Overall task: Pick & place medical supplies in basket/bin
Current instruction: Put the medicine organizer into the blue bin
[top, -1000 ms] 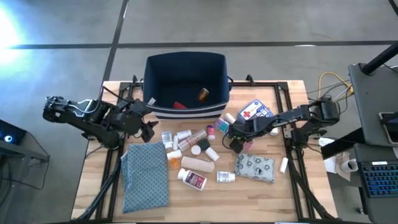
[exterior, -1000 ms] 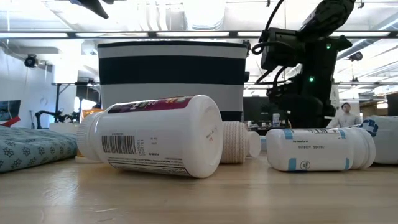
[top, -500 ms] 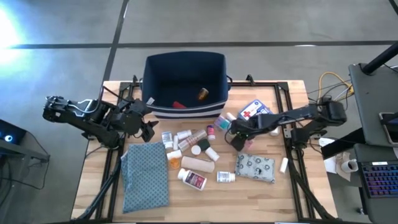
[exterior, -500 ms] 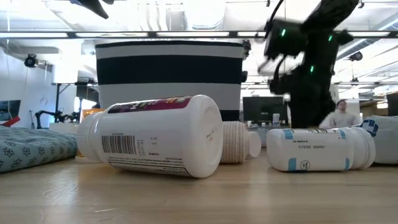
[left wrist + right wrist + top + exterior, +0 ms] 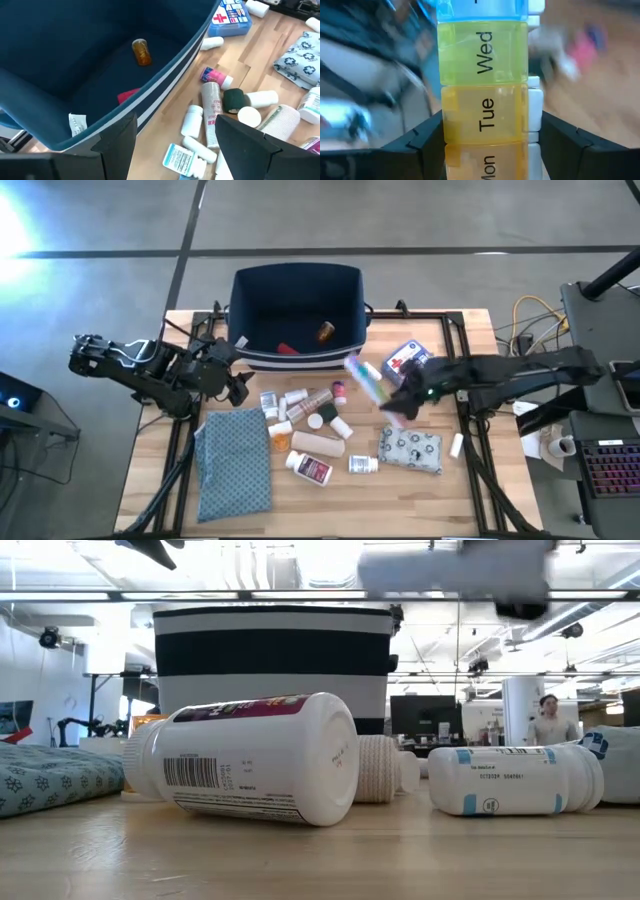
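The right gripper (image 5: 393,404) fingers pinch the rainbow pill organizer (image 5: 482,90), lifted above the tabletop (image 5: 470,490) near the navy bin (image 5: 296,290); left gripper (image 5: 237,383) fingers spread.

In your right wrist view the rainbow pill organizer (image 5: 482,100) is cut off at top and bottom, and everything behind it is blurred. At the top of the low view, the moving arm is only a grey smear (image 5: 455,568). The bin (image 5: 75,65) runs past the left wrist frame's edges.
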You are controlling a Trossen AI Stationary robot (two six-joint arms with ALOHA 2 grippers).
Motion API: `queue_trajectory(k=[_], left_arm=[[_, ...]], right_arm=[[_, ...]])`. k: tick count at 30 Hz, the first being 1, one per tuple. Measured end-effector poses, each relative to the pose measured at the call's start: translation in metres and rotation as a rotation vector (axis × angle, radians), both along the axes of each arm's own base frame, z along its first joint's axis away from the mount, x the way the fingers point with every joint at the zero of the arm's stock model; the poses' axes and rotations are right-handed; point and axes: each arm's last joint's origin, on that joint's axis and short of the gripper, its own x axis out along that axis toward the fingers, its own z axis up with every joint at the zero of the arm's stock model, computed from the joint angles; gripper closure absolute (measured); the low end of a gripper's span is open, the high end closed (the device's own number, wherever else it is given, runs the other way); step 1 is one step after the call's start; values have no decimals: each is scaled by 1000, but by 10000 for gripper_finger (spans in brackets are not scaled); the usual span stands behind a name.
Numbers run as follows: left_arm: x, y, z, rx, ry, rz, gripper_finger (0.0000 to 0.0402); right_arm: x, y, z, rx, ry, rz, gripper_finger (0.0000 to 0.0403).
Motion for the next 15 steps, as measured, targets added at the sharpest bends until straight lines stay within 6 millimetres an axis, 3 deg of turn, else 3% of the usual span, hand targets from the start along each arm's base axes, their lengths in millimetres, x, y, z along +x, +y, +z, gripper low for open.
queue_trajectory(k=[3, 7, 15], left_arm=[[0, 0, 0, 4, -1, 2, 154], [0, 1, 0, 18, -4, 12, 154], [-1, 1, 1, 34, -13, 25, 154]], right_arm=[[-1, -7, 32, -143, -177, -114, 161], [12, -28, 64, -315, -252, -257, 159], [93, -104, 88, -357, -214, -189, 156]])
